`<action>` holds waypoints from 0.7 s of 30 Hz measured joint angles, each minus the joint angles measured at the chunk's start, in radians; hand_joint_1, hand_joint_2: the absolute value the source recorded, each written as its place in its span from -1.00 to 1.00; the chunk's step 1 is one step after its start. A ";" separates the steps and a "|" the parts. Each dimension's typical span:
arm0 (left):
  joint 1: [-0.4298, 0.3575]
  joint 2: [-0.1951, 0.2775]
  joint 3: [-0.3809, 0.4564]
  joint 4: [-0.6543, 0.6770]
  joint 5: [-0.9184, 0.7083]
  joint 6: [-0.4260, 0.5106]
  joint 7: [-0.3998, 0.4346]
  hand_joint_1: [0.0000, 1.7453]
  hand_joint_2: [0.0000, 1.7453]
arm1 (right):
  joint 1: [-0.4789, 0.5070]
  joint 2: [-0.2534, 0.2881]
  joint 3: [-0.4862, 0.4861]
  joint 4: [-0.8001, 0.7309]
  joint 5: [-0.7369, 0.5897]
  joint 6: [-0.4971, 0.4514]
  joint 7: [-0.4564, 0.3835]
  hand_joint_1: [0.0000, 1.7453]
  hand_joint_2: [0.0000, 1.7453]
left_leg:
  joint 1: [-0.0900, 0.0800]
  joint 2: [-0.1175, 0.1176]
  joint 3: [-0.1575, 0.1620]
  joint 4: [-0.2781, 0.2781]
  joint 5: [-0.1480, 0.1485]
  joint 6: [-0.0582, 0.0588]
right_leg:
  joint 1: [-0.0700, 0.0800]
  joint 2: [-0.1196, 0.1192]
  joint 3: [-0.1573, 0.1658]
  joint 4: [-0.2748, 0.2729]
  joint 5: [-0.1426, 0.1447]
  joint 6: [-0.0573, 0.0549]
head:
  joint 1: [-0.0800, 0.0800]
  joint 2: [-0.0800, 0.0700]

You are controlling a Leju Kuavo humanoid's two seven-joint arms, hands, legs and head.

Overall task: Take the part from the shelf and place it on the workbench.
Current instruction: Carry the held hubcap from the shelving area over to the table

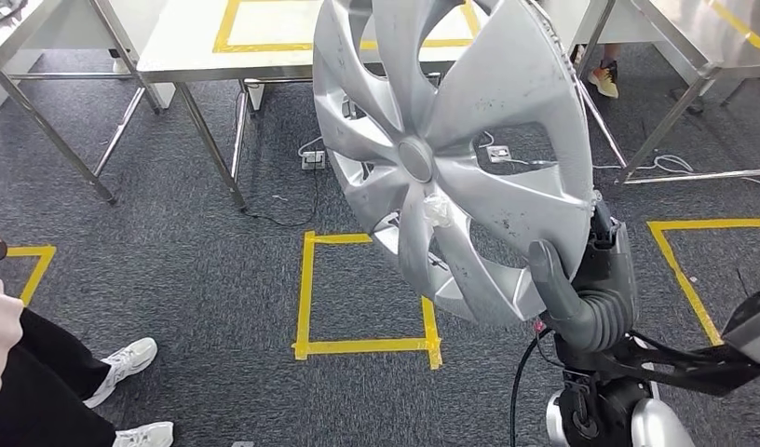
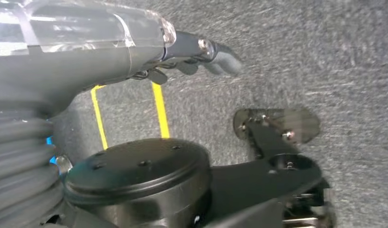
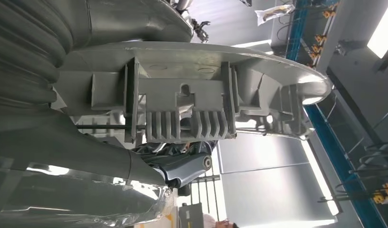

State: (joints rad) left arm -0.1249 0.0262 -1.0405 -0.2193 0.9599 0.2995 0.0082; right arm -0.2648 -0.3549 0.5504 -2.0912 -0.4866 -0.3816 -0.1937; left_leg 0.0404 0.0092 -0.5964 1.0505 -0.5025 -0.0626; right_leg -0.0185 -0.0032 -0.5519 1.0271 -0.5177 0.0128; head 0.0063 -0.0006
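At the lower right, the right hand [image 1: 581, 298] grips the silver wheel cover [image 1: 451, 149] at its lower rim, the thick grey thumb [image 1: 551, 279] lying across the front face and the darker fingers behind the edge. The wheel cover stands nearly upright above this hand, tilted slightly, its curved spokes and round hub cap [image 1: 416, 159] turned toward the head camera; it is held in the air over the grey carpet [image 1: 218, 279], touching no surface. From the right wrist, the ribbed back [image 3: 187, 123] of the wheel cover shows, clamped between thumb and fingers. Beyond the held wheel cover stand steel tables [image 1: 218, 37] marked with yellow tape, and on the floor below it lies a yellow taped square [image 1: 367, 346]. The left hand [image 2: 201, 54] hangs over the carpet with nothing in it, its dark fingers extended and close together. To the far left of the right hand, a person's legs and white shoes [image 1: 125, 363] stand on the carpet.
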 joint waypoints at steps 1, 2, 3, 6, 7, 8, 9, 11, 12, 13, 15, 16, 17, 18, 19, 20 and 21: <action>0.000 -0.001 0.000 0.000 0.000 0.000 0.000 -1.00 1.00 | 0.000 0.000 0.000 -0.001 0.001 -0.001 0.000 1.00 1.00 | -0.003 0.000 0.001 -0.003 -0.004 0.016 | 0.002 0.001 -0.002 0.003 -0.002 0.002 | 0.000 0.000; 0.001 -0.001 0.000 0.000 0.000 0.000 -0.001 -1.00 1.00 | -0.001 0.000 0.000 -0.001 0.001 -0.001 0.001 1.00 1.00 | -0.005 0.000 0.000 -0.001 -0.006 0.031 | 0.002 0.001 -0.001 0.001 -0.001 0.003 | 0.003 0.000; 0.002 -0.001 0.000 0.000 0.000 0.000 -0.001 -1.00 1.00 | -0.001 0.000 0.000 -0.001 0.002 -0.001 0.001 1.00 1.00 | -0.006 0.000 0.000 -0.001 -0.006 0.030 | 0.001 0.001 0.001 -0.002 -0.001 0.003 | 0.005 0.000; 0.002 -0.001 0.000 0.000 0.000 0.000 -0.003 -1.00 1.00 | -0.002 0.000 0.000 -0.002 0.002 -0.001 0.001 1.00 1.00 | -0.008 -0.001 0.001 -0.001 -0.009 0.034 | -0.001 0.001 0.006 -0.010 0.001 0.006 | 0.006 0.000; 0.002 -0.001 0.000 0.000 0.000 0.000 -0.003 -1.00 1.00 | -0.002 0.000 0.000 -0.002 0.002 -0.001 0.001 1.00 1.00 | -0.009 -0.001 0.001 -0.001 -0.009 0.035 | -0.001 0.001 0.008 -0.012 0.001 0.006 | 0.006 0.000; 0.002 -0.001 0.000 0.000 0.000 0.000 -0.003 -1.00 1.00 | -0.002 0.000 0.000 -0.002 0.002 -0.001 0.001 1.00 1.00 | -0.009 -0.001 0.001 -0.001 -0.010 0.037 | -0.001 0.001 0.009 -0.014 0.002 0.007 | 0.006 0.000; 0.002 -0.001 0.000 0.000 0.000 0.000 -0.003 -1.00 1.00 | -0.002 0.000 0.000 -0.002 0.002 -0.001 0.001 1.00 1.00 | -0.009 -0.001 0.001 -0.001 -0.011 0.038 | -0.001 0.001 0.009 -0.015 0.002 0.008 | 0.006 0.000; 0.002 0.000 0.000 0.000 0.000 0.000 -0.004 -1.00 1.00 | -0.002 0.000 0.000 -0.002 0.002 -0.001 0.001 1.00 1.00 | -0.010 -0.002 0.002 -0.001 -0.013 0.040 | -0.002 0.001 0.011 -0.017 0.001 0.012 | 0.006 0.000; 0.002 0.000 0.000 0.000 0.000 0.000 -0.004 -1.00 1.00 | -0.002 0.000 0.000 -0.002 0.002 -0.001 0.001 1.00 1.00 | -0.010 -0.002 0.002 0.000 -0.013 0.041 | -0.002 0.001 0.011 -0.018 0.001 0.015 | 0.006 0.000; 0.002 0.000 0.000 0.000 0.000 0.000 -0.004 -1.00 1.00 | -0.002 0.000 0.000 -0.002 0.002 -0.001 0.001 1.00 1.00 | -0.010 -0.002 0.002 0.000 -0.013 0.041 | -0.002 0.001 0.012 -0.018 0.001 0.017 | 0.006 0.000; 0.002 0.000 0.000 0.000 0.000 0.000 -0.004 -1.00 1.00 | -0.002 0.000 0.000 -0.002 0.002 -0.001 0.001 1.00 1.00 | -0.011 -0.003 0.003 0.000 -0.014 0.042 | -0.003 0.001 0.012 -0.019 0.000 0.019 | 0.006 0.000; 0.002 0.000 0.000 0.000 0.000 0.000 -0.005 -1.00 1.00 | -0.002 0.000 0.000 -0.002 0.002 -0.001 0.001 1.00 1.00 | -0.012 -0.003 0.003 0.000 -0.014 0.042 | -0.003 0.001 0.012 -0.019 0.000 0.020 | 0.006 0.000; 0.002 0.000 0.000 0.000 0.000 0.000 -0.005 -1.00 1.00 | -0.002 0.000 0.000 -0.002 0.002 -0.001 0.001 1.00 1.00 | -0.012 -0.003 0.003 0.000 -0.014 0.042 | -0.003 0.001 0.012 -0.019 0.000 0.021 | 0.006 0.000; 0.002 0.000 0.000 0.000 0.000 0.000 -0.007 -1.00 1.00 | -0.002 0.000 0.000 -0.002 0.002 -0.001 0.001 1.00 1.00 | -0.012 -0.004 0.003 0.000 -0.014 0.042 | -0.003 0.001 0.012 -0.019 -0.001 0.022 | 0.006 0.000; 0.002 0.000 0.000 0.000 0.000 0.000 -0.008 -1.00 1.00 | -0.003 0.000 0.000 -0.002 0.002 -0.001 0.001 1.00 1.00 | -0.012 -0.004 0.003 0.000 -0.014 0.042 | -0.003 0.001 0.012 -0.019 -0.001 0.023 | 0.006 0.000; 0.002 0.000 0.000 0.000 0.000 0.000 -0.010 -1.00 1.00 | -0.004 0.000 0.000 -0.001 0.002 -0.001 0.001 1.00 1.00 | -0.012 -0.004 0.003 0.000 -0.014 0.042 | -0.003 0.001 0.012 -0.019 -0.001 0.023 | 0.006 0.000; 0.002 0.000 0.000 0.000 0.000 0.000 -0.011 -1.00 1.00 | -0.006 0.000 0.000 -0.001 0.002 0.000 0.001 1.00 1.00 | -0.012 -0.004 0.003 -0.001 -0.014 0.042 | -0.003 0.001 0.012 -0.019 -0.001 0.023 | 0.006 0.000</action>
State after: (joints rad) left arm -0.1229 0.0267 -1.0403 -0.2190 0.9602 0.2995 -0.0024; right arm -0.2712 -0.3548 0.5501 -2.0926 -0.4849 -0.3820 -0.1926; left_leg 0.0286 0.0051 -0.5933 1.0500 -0.5165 -0.0203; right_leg -0.0211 -0.0024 -0.5394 1.0085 -0.5186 0.0363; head 0.0119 -0.0004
